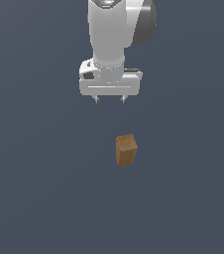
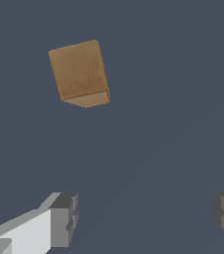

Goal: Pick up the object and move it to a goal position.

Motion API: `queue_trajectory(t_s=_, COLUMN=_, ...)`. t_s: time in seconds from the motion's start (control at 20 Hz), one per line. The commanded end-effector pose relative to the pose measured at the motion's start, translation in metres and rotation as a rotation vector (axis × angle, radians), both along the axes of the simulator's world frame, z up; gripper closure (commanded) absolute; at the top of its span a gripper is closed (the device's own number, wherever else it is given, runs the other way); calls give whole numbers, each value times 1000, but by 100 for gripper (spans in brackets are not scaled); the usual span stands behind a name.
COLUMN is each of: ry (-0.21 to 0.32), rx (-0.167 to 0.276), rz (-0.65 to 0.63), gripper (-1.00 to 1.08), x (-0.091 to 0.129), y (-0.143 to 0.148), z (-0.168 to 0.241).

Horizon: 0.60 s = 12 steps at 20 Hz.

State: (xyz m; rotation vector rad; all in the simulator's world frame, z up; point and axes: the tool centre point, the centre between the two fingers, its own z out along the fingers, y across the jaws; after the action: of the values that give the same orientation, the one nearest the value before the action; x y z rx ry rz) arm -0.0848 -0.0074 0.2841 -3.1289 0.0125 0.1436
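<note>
**Block waits below and off to one side of an empty hand**

Above the bare grey floor, my gripper (image 1: 109, 99) hangs with its two short fingertips spread wide and nothing between them. The wooden block (image 1: 126, 150) stands upright on the floor (image 1: 34, 198), lower in the exterior view and a little toward that view's right of my fingertips, well apart from them. It is taller than it is wide and turned slightly, so one corner edge faces the exterior camera.

From the wrist view, the wooden block (image 2: 79, 72) sits clear of my fingers (image 2: 63, 219), outside the gap between them rather than centred in it, with its top face and a sliver of one side showing.

By my judgement, the coming move turns on that offset: I must shift sideways over the block, square my jaws to its skewed faces, then descend. No goal marker is visible.
</note>
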Motion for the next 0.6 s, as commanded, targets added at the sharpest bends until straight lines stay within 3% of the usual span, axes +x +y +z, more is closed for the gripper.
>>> queue_trajectory(t_s=0.0, ry=0, rx=0, rz=0, gripper=-92, x=0, y=0, z=0)
queue_trajectory(t_s=0.55, ry=29, rx=1, rz=17, gripper=-92, x=-1, y=-8, z=-5)
